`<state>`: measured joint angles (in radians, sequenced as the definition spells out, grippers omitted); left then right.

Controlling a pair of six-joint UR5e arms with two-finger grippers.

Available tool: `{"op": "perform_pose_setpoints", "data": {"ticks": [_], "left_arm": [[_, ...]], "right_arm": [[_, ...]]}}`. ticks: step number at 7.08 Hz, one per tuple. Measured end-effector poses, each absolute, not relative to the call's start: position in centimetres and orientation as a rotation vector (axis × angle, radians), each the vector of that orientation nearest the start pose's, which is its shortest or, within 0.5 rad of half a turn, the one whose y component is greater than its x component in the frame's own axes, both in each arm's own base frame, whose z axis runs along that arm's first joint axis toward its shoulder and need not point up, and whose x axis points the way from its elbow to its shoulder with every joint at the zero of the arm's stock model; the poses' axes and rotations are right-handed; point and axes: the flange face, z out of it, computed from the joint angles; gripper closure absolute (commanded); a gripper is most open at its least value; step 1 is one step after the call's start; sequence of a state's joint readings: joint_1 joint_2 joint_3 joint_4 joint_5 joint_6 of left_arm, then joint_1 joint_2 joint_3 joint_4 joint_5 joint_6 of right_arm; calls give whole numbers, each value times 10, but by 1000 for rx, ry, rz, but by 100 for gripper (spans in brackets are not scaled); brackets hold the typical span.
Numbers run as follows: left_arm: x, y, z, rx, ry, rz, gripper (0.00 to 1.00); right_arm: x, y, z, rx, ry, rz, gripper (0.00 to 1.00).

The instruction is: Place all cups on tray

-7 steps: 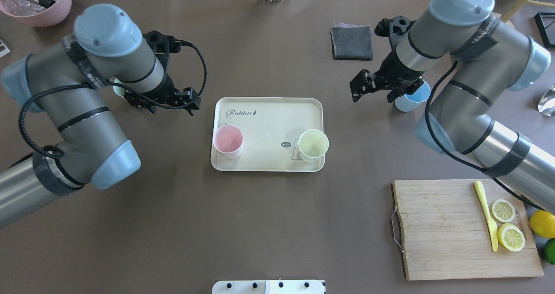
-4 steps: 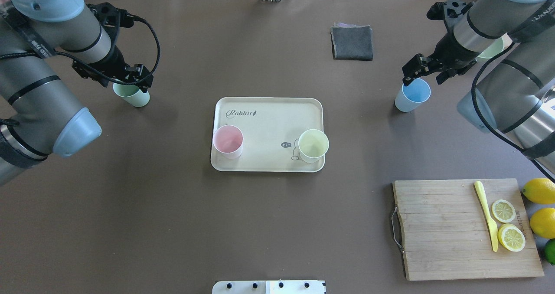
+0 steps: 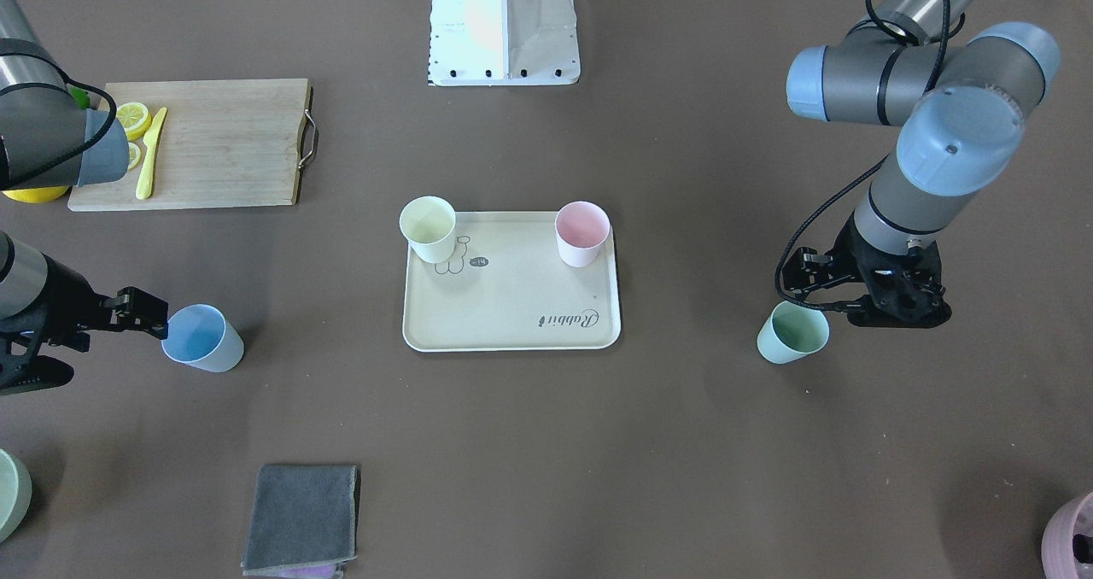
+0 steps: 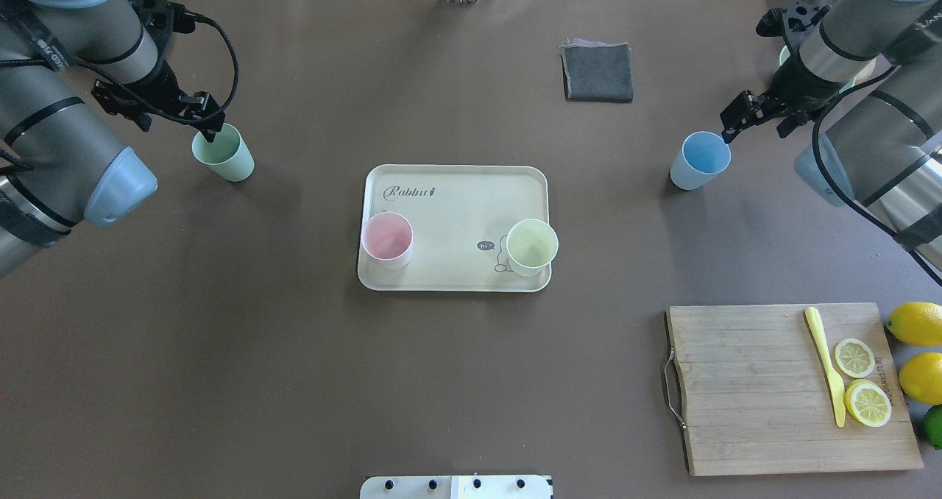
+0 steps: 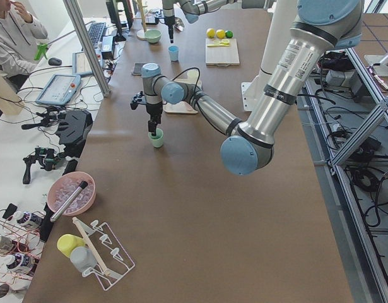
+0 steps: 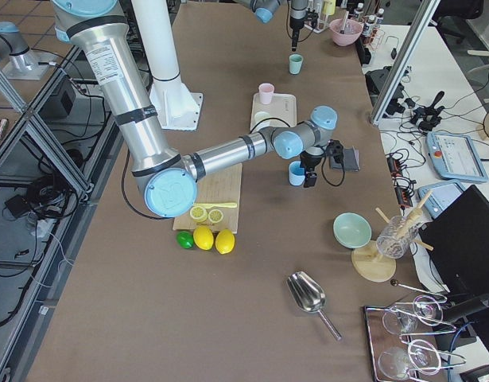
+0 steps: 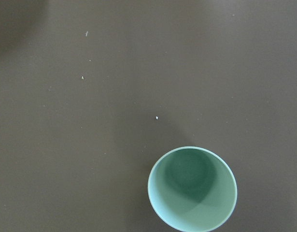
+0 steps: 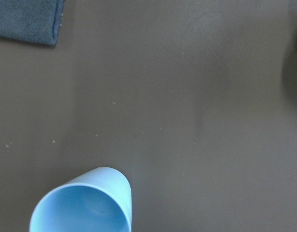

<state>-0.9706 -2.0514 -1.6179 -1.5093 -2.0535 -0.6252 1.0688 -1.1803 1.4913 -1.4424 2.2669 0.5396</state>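
The cream tray [image 4: 456, 190] lies mid-table with the pink cup [image 4: 386, 239] and the pale yellow cup [image 4: 532, 246] standing on it. The mint green cup [image 4: 223, 153] stands on the table left of the tray; it fills the lower part of the left wrist view [image 7: 192, 189]. My left gripper [image 4: 176, 120] is open and empty, just beyond it, one fingertip near its rim. The light blue cup [image 4: 700, 160] stands right of the tray and shows in the right wrist view [image 8: 83, 203]. My right gripper [image 4: 758, 120] is open and empty, just beyond and to the right of it.
A folded grey cloth [image 4: 597, 71] lies at the far side. A wooden cutting board [image 4: 787, 388] with a yellow knife and lemon slices sits front right, lemons and a lime beside it. A pale green bowl [image 3: 8, 494] and a mauve pot [image 3: 1072, 532] sit at the far corners.
Both arms have swung outward and away from the tray. The grippers, which were over the green and blue cups, now sit just beyond them. No cup has moved.
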Motion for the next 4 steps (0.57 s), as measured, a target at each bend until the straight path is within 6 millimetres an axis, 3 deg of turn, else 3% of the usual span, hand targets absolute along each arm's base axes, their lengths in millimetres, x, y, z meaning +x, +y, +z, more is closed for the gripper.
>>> {"op": "perform_pose_setpoints", "data": {"ticks": [1, 2, 3, 4], "left_arm": [[307, -604, 391, 107, 652, 92, 8], [312, -610, 405, 107, 653, 92, 21], [316, -613, 414, 101, 650, 92, 52], [320, -615, 420, 97, 650, 94, 67]], "right_arm": [[-263, -608, 465, 10, -801, -111, 53], [-270, -606, 468, -2, -796, -108, 99], [-274, -605, 472, -9, -789, -107, 100], [-277, -604, 474, -12, -784, -111, 100]]}}
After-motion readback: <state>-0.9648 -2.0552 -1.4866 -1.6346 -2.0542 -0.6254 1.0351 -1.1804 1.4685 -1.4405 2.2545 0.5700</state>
